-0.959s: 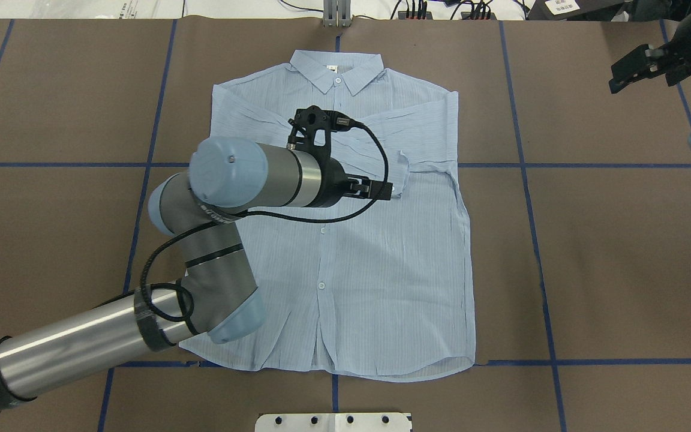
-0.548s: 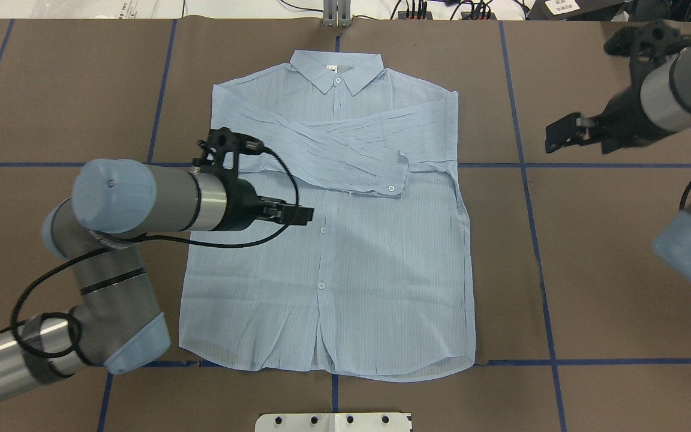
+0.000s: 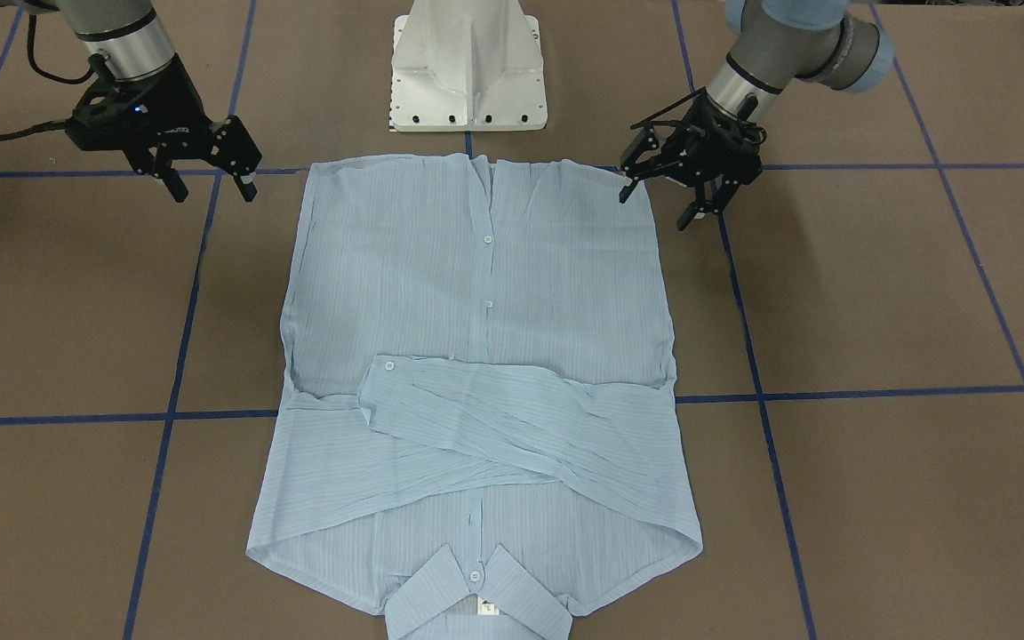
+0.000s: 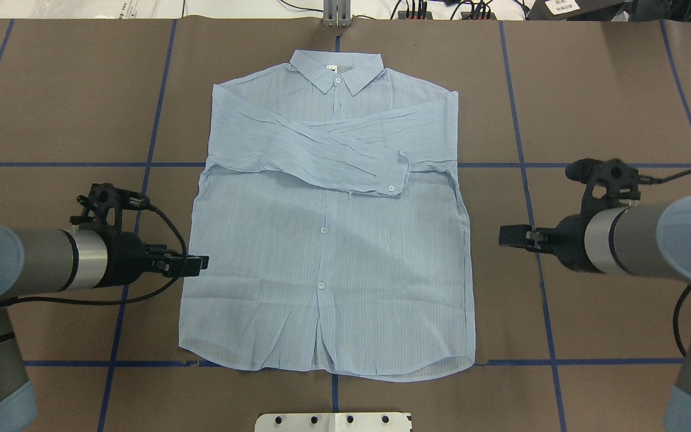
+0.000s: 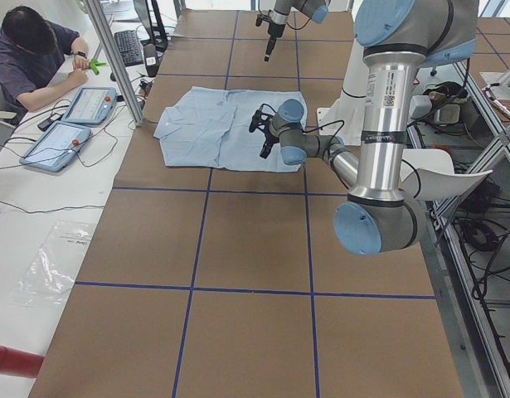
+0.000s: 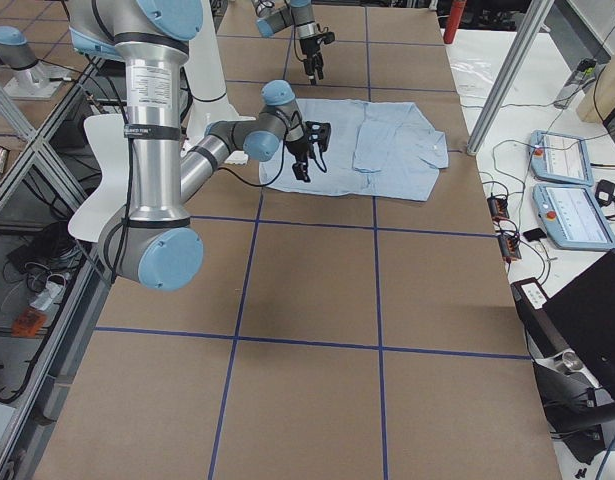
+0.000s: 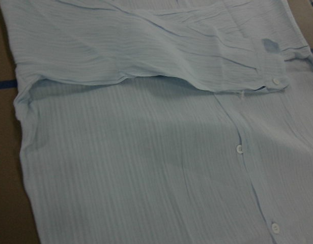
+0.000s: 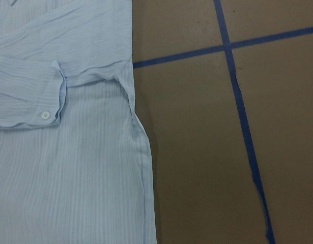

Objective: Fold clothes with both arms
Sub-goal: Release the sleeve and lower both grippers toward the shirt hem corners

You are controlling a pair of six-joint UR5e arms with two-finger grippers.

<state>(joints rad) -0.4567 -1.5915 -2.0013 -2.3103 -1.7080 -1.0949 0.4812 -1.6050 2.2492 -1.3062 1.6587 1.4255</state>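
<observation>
A thin, pale blue long-sleeved striped shirt (image 4: 333, 252) lies flat and face-up at the centre of the brown paper-covered tabletop (image 4: 621, 90). In the overhead view its collar (image 4: 336, 73) points to 12 o'clock and its hem to 6 o'clock. Both sleeves are folded across the chest and cross each other, and the upper one ends in a buttoned cuff (image 4: 394, 177) toward 3 o'clock. The left arm's black two-finger gripper (image 3: 654, 210) sits at the shirt's 9 o'clock side with its fingers spread wide and nothing between them, one fingertip over the edge of the cloth at the lower middle of that side. It does not touch the fabric. The right arm's black two-finger gripper (image 3: 212, 191) is at the shirt's 3 o'clock side, likewise spread and empty. It is over bare tabletop, apart from the cloth and close to a blue tape line (image 4: 546, 324). The front-facing view shows the white metal pedestal base (image 3: 468, 62) just beyond the hem, between the two arms.
</observation>
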